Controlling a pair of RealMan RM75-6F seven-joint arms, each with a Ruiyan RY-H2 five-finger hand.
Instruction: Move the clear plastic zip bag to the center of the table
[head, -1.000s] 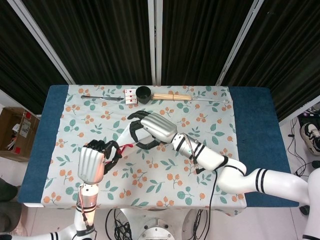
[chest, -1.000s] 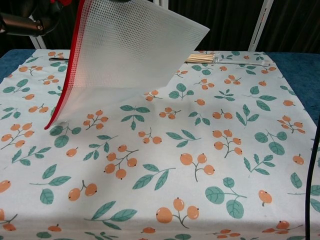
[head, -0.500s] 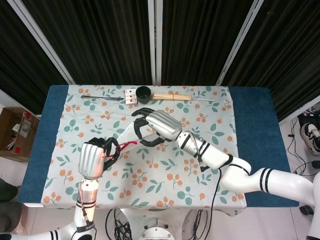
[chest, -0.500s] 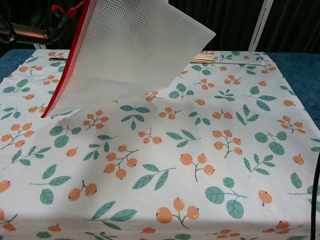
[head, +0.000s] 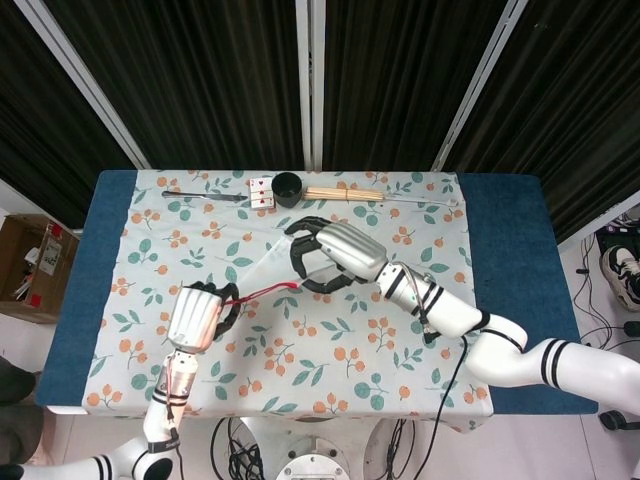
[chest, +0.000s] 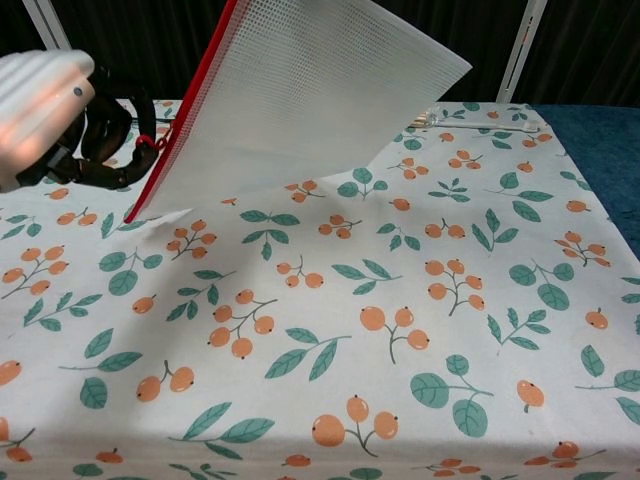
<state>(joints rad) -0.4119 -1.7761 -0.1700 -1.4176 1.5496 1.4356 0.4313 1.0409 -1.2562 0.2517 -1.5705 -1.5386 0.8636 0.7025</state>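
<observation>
The clear plastic zip bag (head: 268, 268) with a red zip edge (head: 268, 290) hangs in the air between my two hands, over the table's left-centre. My left hand (head: 198, 315) holds the red pull at the bag's near-left corner. My right hand (head: 335, 255) grips the bag's other end, fingers curled around it. In the chest view the bag (chest: 310, 90) fills the upper left, tilted, its lower corner close to the cloth. My left hand (chest: 45, 120) shows at the left edge beside the red zip edge (chest: 180, 120). The right hand is out of the chest view.
Along the table's far edge lie a dark slim tool (head: 205, 196), playing cards (head: 262, 190), a black cup (head: 288, 187), wooden sticks (head: 343, 194) and a clear rod (head: 420, 201). A floral cloth (head: 330, 350) covers the table. A cardboard box (head: 30, 262) sits on the floor at left.
Both hands have carried the bag to the right, toward the table's middle. My left hand has dropped lower and now shows in the chest view.
</observation>
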